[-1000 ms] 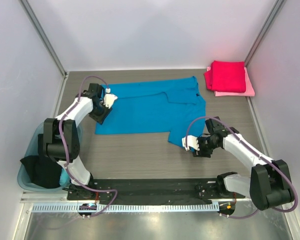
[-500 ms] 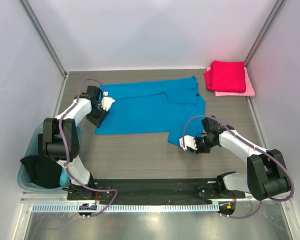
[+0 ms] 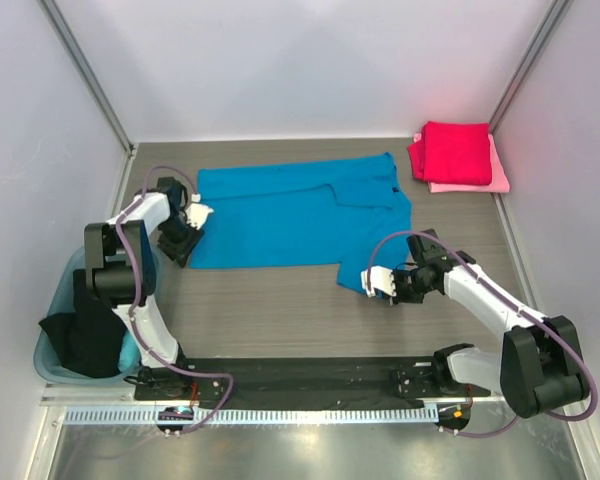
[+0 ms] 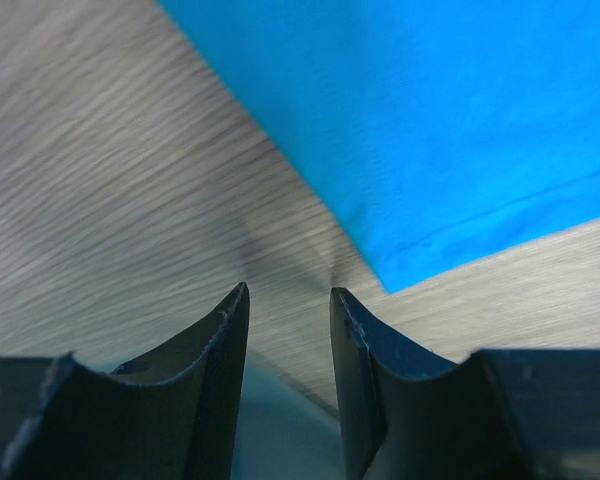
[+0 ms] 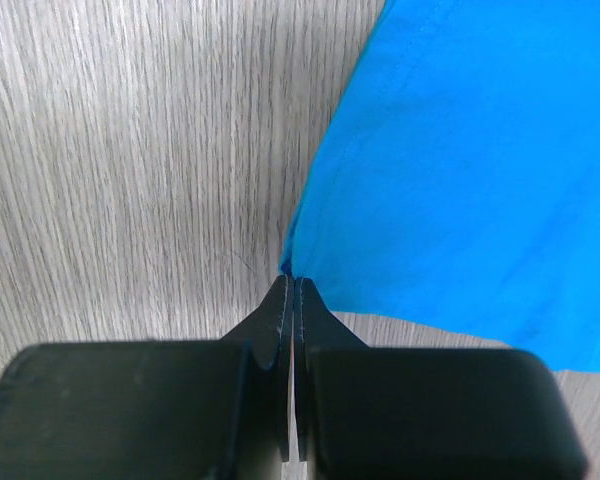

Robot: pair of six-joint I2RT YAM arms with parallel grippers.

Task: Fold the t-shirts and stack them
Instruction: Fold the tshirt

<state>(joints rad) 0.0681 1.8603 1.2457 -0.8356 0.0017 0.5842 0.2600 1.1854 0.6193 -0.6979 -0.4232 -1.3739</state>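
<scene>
The bright blue t-shirt point(image 3: 300, 215) lies spread flat on the table, one sleeve folded in at its right. At its near right corner point(image 5: 325, 235) my right gripper point(image 3: 375, 290) point(image 5: 293, 282) is shut, its tips pinching the cloth's edge. Just off the shirt's near left corner point(image 4: 385, 280), my left gripper point(image 3: 179, 248) point(image 4: 288, 295) stands open over bare table, nothing between its fingers point(image 4: 225, 330). A folded crimson t-shirt point(image 3: 455, 150) rests on a pale pink one point(image 3: 475, 184) at the back right. A black t-shirt point(image 3: 80, 340) hangs in the tub.
A translucent teal tub point(image 3: 50, 362) stands at the near left beside the left arm's base. Grey walls close in the wood-grain table point(image 3: 280, 310) on three sides. A black strip point(image 3: 300, 375) runs along the near edge.
My right gripper has shut at the blue shirt's near right corner. My left gripper has slid left off the cloth to the shirt's left edge, still open.
</scene>
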